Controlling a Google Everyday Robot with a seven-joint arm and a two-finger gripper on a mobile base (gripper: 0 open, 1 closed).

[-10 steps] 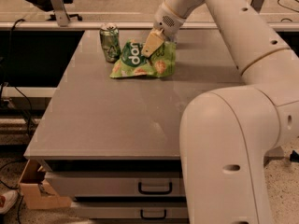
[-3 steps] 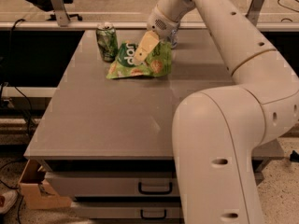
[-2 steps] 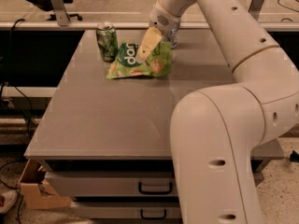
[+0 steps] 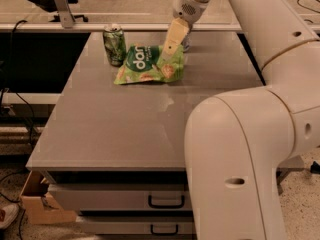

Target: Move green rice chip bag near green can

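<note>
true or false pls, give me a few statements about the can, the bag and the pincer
1. The can stands upright on the table. True.
2. The bag lies on the floor. False: it lies on the table, close beside the can.
3. The pincer is over the can. False: it is at the bag's far corner, on the side away from the can.
4. The bag's logo faces up. True.
5. The drawers under the table are pulled open. False: they look shut.

Tool over bag, can left
</note>
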